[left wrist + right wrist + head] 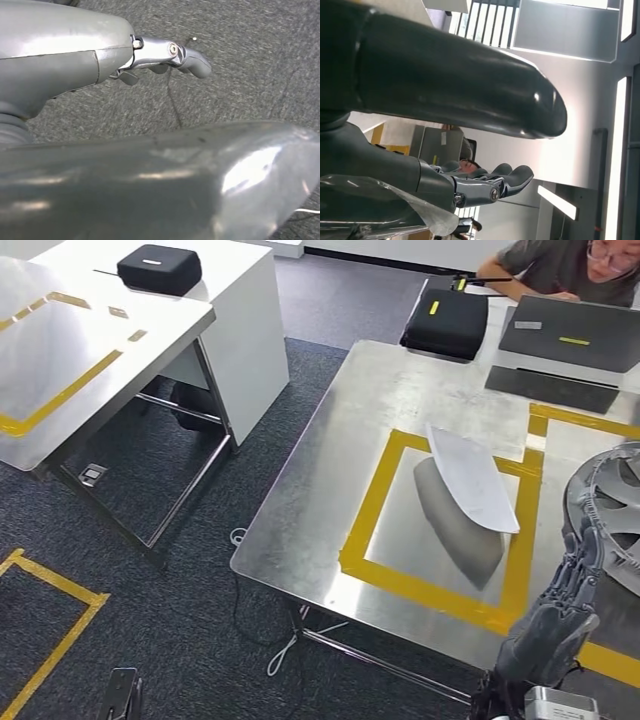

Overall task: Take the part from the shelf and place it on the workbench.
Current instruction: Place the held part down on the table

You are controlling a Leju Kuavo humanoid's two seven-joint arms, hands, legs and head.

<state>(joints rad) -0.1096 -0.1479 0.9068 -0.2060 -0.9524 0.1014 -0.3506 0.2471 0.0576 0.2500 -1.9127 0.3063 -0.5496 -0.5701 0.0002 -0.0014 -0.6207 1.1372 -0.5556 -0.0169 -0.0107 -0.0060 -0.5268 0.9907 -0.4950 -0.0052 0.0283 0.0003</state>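
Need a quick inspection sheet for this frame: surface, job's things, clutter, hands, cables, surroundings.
Surface: steel workbench, marked with a yellow tape square.
Job's things: pale curved part lying inside the square.
Clutter: black cases and a laptop at the far edge; wheel cover at the robot's right.
Hands: right hand over the near right edge, holding nothing; left hand over the carpet, fingers only partly visible.
Cables: white cable on the carpet under the bench.
Surroundings: second steel table, white desk, seated person.
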